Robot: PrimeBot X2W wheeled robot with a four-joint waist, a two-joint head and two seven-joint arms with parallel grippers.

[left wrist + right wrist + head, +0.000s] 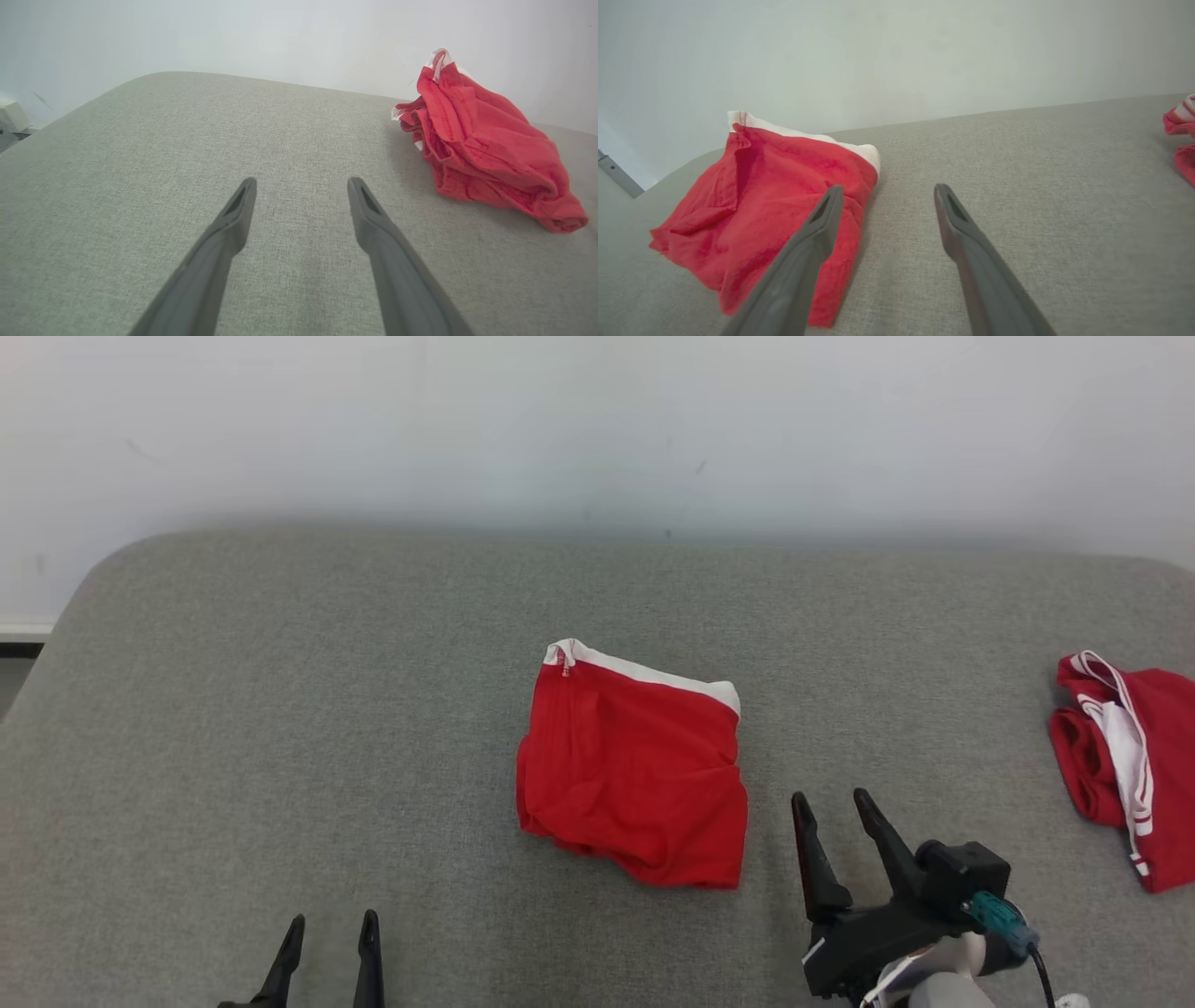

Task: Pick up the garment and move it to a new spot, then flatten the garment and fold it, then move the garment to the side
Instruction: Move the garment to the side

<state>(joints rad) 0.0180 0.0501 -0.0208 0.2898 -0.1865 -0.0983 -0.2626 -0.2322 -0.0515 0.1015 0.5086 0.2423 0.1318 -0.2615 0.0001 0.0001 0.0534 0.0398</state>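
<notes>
The garment [630,770] is a pair of red shorts with a white waistband, lying folded into a rough square in the middle of the grey padded table [280,728]. It also appears as the garment [486,144] in the left wrist view and the garment [761,210] in the right wrist view. My right gripper [831,803] hovers open just right of its lower right corner, holding nothing. Down at the lower left my left gripper [331,924] is open and empty, well apart from the cloth. Both wrist views show spread jaws: left gripper [301,184], right gripper [885,191].
A second red garment with white stripes [1125,765] lies bunched at the table's right edge, seen too as red cloth [1181,140]. A pale wall [597,429] rises behind the table. Bare grey surface stretches left of the folded shorts.
</notes>
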